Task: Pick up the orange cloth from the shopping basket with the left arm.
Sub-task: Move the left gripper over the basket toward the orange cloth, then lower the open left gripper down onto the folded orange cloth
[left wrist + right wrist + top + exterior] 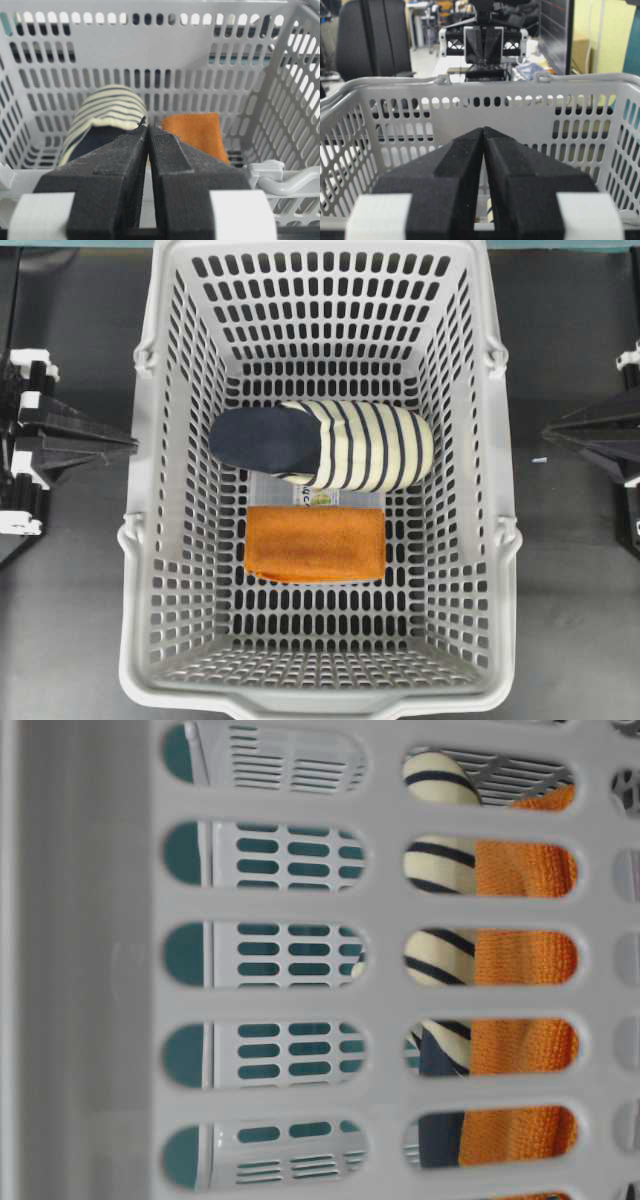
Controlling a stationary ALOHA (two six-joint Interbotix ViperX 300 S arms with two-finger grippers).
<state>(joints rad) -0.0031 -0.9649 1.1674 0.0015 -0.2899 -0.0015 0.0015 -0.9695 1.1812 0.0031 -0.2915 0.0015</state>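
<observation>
The orange cloth (316, 543) lies folded flat on the floor of the light grey shopping basket (135, 540), just in front of a navy and cream striped slipper (322, 444). Through the near wall's slots the table-level view shows the cloth (525, 955) beside the slipper (437, 950). My left gripper (132, 444) rests outside the basket's left wall, shut and empty; in its wrist view the left gripper (148, 126) points over the rim toward the cloth (196, 132). My right gripper (546, 430) waits outside the right wall; in the right wrist view that gripper (483, 129) is shut and holds nothing.
The basket fills the middle of the dark table (70, 350), its folded handles (497, 355) lying on the rim. A small label (320, 498) lies on the basket floor between slipper and cloth. In the right wrist view the left arm (483, 42) stands beyond the basket's far rim.
</observation>
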